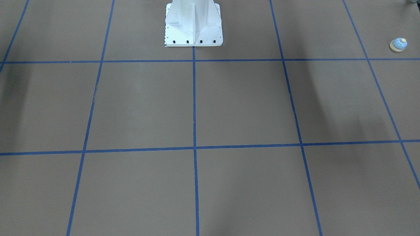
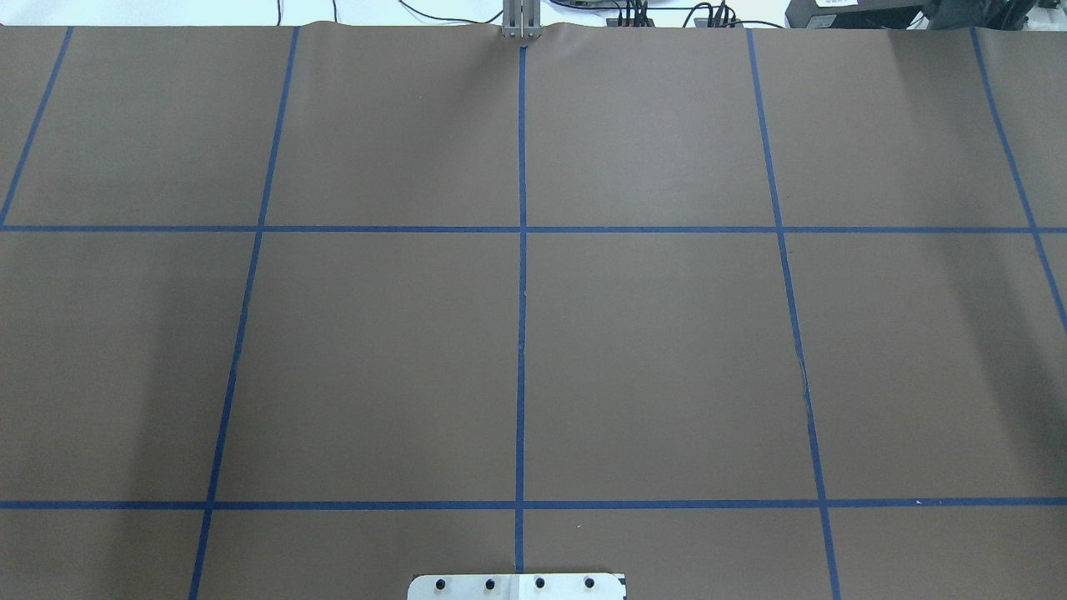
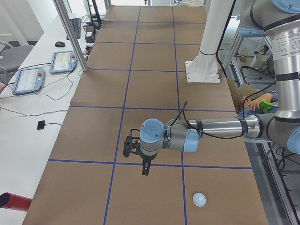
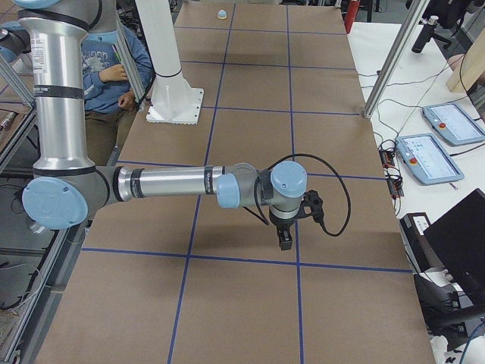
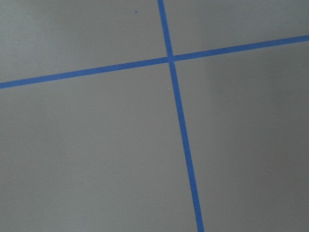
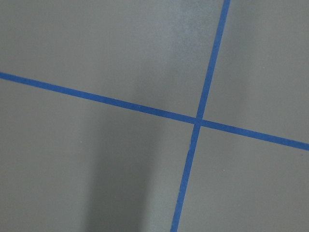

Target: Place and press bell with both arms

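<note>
The light-blue bell [image 1: 398, 44] with its cream base stands upright on the brown table near the robot's left end; it also shows in the exterior left view [image 3: 199, 199] and, far off, in the exterior right view [image 4: 221, 14]. My left gripper [image 3: 146, 171] hangs pointing down above the table, some way from the bell. My right gripper [image 4: 285, 243] hangs pointing down over the table's other end. Both show only in the side views, so I cannot tell whether they are open or shut. Both wrist views show only bare table and blue tape lines.
The white pedestal [image 1: 193, 26] is bolted at the robot's edge of the table. Blue tape lines [image 2: 522, 250] divide the brown table. A seated person [image 4: 114, 68] is behind the robot. Control pendants [image 3: 28, 79] and cables lie on the white side bench.
</note>
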Robot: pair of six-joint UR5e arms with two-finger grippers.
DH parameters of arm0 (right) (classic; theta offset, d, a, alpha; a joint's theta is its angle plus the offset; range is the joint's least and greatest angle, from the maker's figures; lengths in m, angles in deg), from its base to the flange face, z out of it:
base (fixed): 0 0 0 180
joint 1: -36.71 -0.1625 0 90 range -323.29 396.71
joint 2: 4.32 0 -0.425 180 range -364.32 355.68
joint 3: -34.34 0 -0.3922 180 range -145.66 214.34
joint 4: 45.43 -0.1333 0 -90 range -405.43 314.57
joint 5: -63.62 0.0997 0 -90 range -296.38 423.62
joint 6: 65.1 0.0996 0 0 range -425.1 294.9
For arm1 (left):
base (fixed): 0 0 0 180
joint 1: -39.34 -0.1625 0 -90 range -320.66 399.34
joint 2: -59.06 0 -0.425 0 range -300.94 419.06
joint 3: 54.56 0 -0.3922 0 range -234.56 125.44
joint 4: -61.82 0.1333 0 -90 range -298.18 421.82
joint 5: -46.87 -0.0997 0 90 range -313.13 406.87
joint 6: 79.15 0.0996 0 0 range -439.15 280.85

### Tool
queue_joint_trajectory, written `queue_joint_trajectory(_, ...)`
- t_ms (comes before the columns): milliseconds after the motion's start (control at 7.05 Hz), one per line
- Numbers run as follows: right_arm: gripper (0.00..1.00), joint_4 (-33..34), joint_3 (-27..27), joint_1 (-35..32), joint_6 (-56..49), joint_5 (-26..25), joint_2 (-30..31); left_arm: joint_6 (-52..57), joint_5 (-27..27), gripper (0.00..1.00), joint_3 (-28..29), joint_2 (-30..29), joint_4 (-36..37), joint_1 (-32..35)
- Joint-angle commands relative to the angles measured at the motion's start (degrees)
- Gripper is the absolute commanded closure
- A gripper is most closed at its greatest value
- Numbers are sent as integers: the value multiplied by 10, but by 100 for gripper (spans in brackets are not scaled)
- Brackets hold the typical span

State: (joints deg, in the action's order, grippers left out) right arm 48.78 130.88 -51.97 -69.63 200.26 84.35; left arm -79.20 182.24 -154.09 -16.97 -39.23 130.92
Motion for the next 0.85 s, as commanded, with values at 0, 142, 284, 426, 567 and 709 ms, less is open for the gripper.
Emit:
queue_joint_trajectory(0, 0, 48, 46, -4, 0, -5, 30, -8, 4, 0, -7, 2, 0, 0)
queue_joint_trajectory(142, 0, 44, 51, -4, -2, -3, 42, -4, 3, 0, 7, 6, -6, -2)
queue_joint_trajectory(284, 0, 44, 53, -4, -6, -3, 45, -6, 4, 0, 18, 5, -13, -2)
queue_joint_trajectory(426, 0, 44, 56, -4, -7, 2, 54, -8, 5, 0, 18, 6, -12, -2)
queue_joint_trajectory(567, 0, 45, 52, -3, -1, 3, 56, -9, 9, 0, 17, 6, -11, -2)
queue_joint_trajectory(709, 0, 44, 51, -3, -3, 3, 56, -5, 24, 0, 18, 11, -16, -1)
